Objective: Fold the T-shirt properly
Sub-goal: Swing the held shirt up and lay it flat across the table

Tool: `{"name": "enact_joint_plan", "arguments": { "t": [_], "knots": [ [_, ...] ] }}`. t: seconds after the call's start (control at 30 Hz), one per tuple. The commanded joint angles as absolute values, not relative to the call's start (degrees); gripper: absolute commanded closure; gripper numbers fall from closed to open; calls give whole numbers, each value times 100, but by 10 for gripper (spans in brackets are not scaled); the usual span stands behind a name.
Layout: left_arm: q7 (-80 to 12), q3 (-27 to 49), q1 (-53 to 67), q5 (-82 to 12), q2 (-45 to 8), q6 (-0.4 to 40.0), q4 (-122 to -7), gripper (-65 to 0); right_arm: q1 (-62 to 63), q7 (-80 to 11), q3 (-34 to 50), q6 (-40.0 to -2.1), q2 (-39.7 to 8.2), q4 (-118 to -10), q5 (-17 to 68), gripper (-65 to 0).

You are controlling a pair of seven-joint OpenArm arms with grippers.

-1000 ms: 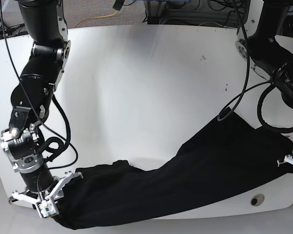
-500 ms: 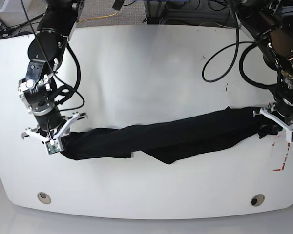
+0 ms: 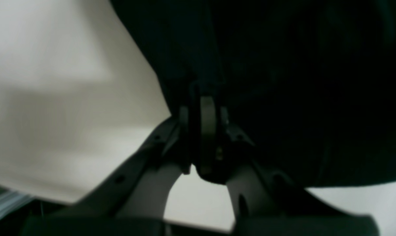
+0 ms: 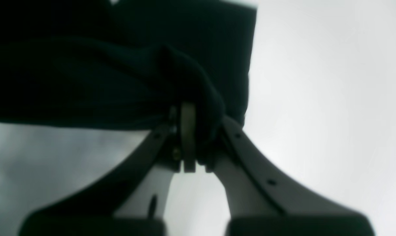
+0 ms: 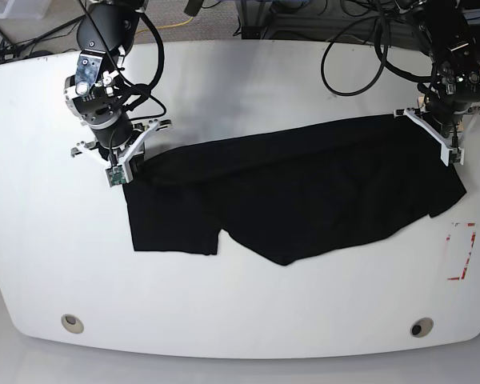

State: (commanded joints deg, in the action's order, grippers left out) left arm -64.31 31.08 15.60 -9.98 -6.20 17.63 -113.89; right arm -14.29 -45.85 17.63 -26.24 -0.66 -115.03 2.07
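Note:
The black T-shirt [image 5: 288,200] hangs spread across the middle of the white table [image 5: 240,312], its lower edge draped on the surface. No graphic shows. In the base view my right gripper [image 5: 122,166] is shut on the shirt's upper left corner. My left gripper [image 5: 442,142] is shut on the upper right corner. In the right wrist view black cloth [image 4: 119,65] bunches between the closed fingers of the right gripper [image 4: 193,131]. The left wrist view shows the left gripper [image 3: 204,127] pinching dark fabric [image 3: 283,82].
A red outlined rectangle [image 5: 462,252] is marked on the table at the right. Two round holes [image 5: 73,323] [image 5: 420,328] sit near the front edge. Cables trail behind the table's far edge [image 5: 248,42].
Both grippers have carried the shirt from the table's front edge toward the back. The cloth has gone from a stretched roll to a spread sheet hanging between them.

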Motion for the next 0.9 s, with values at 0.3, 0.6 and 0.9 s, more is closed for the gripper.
{"name": "enact_joint_plan", "arguments": {
  "t": [0.3,0.6,0.9],
  "knots": [
    [-5253,3090,2519,-989,-602,1763,-11354,0,-2343,-4576,1754,-2624,207,-11503,215,0],
    [-4875,3099,2870,-980,-611,1763,-11345,0,-2967,-4567,1763,-3160,-110,-11486,1490,0],
    [-4725,3090,2862,-980,-611,1763,-11345,0,-3275,-4576,1851,-3697,-708,-11477,3196,0]
  ]
}}
